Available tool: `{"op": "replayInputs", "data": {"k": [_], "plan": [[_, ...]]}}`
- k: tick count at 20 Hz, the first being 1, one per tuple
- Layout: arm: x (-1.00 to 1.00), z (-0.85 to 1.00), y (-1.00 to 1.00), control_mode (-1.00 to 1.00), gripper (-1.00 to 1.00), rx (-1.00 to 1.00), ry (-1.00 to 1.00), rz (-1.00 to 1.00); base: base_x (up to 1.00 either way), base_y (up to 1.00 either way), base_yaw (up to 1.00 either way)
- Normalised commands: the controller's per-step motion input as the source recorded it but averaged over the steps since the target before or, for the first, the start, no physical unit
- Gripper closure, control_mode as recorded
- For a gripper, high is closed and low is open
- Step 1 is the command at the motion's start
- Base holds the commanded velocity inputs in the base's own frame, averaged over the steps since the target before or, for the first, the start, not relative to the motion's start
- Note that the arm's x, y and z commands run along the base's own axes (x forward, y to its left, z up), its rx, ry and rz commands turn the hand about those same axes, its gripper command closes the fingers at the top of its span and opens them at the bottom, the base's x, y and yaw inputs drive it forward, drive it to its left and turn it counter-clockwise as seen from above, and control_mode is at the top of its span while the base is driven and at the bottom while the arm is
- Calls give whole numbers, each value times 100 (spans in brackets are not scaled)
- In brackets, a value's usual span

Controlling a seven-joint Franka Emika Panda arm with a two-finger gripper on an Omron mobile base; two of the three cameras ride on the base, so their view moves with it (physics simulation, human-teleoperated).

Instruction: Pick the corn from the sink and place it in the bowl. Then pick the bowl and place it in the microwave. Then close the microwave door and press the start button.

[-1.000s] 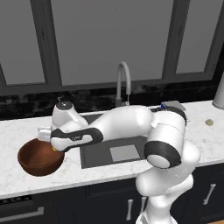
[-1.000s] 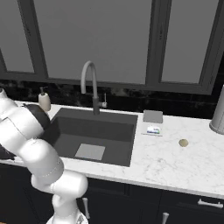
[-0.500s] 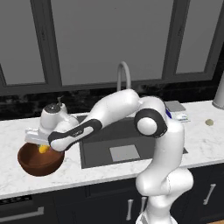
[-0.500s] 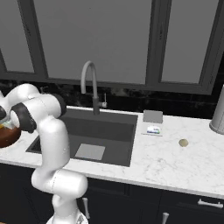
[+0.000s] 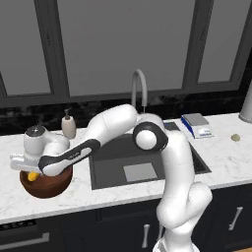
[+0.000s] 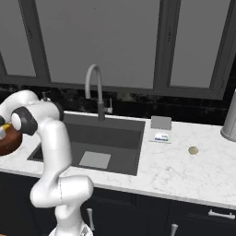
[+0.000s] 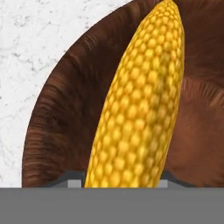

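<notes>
The reddish-brown bowl (image 5: 48,183) stands on the marble counter left of the sink (image 5: 147,158). My gripper (image 5: 33,173) hangs just over the bowl's left rim, shut on the corn (image 5: 32,175). In the hand view the yellow corn (image 7: 139,103) runs up from between my finger tips (image 7: 75,182), with the bowl's glossy inside (image 7: 59,122) right behind it. From the right base view the bowl (image 6: 8,144) sits at the far left edge, and a bit of the corn (image 6: 7,126) peeks out above it. The microwave is out of view.
A gooseneck faucet (image 5: 140,87) rises behind the sink, with a soap dispenser (image 5: 69,125) to its left. A small scale (image 5: 197,125), a round beige item (image 5: 236,138) and a metal canister (image 5: 246,104) stand on the right counter. My arm spans the sink's left side.
My arm has stretched further left and the hand has come down over the bowl, carrying the corn with it. The bowl has not moved.
</notes>
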Motion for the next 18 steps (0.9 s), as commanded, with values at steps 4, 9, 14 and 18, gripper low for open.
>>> {"op": "replayInputs", "data": {"k": [4,9,14,18], "plan": [[18,-26,11,-100,100,-3,6,0,0,0,0],[8,-39,-2,-100,100,0,1,0,0,0,0],[-5,-11,-14,-100,-100,2,0,0,0,0,0],[-29,0,-29,-100,-100,6,-2,0,0,0,0]]}}
